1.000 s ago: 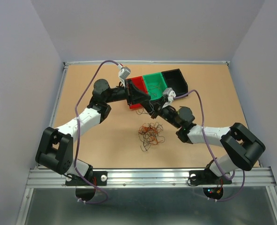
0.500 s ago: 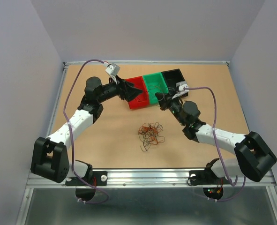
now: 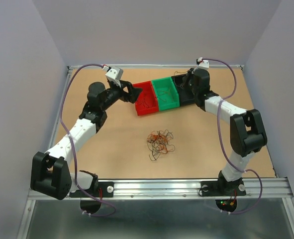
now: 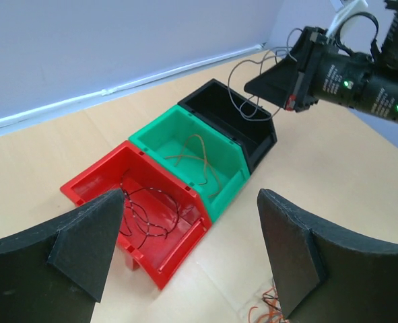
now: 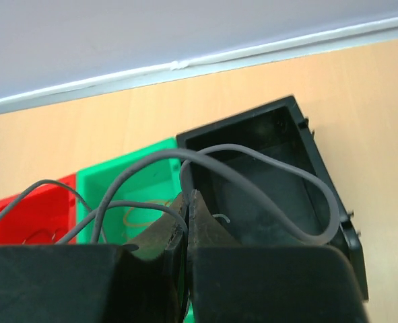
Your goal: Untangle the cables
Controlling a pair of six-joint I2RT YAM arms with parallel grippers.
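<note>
On the desk point(image 3: 112, 149), the red bin point(image 4: 84, 188), green bin point(image 4: 229, 192) and black bin point(image 4: 260, 149) stood in a row at the back. The left claw point(image 4: 192, 249) gaped wide and empty near the red bin. The right claw point(image 5: 187, 202) was pinched tight on a grey wire point(image 5: 239, 153) above the black bin. The tangle of cables point(image 3: 159, 142) lay mid-desk, with loose strands in the red and green bins.

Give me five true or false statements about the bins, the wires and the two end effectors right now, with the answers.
1. The right end effector is shut on a thin wire. True.
2. The red bin holds a dark wire. True.
3. The right end effector hangs above the red bin. False: it is above the black bin.
4. The left end effector grips a wire. False: it is open and empty.
5. The tangle lies in a bin. False: it lies on the table.
</note>
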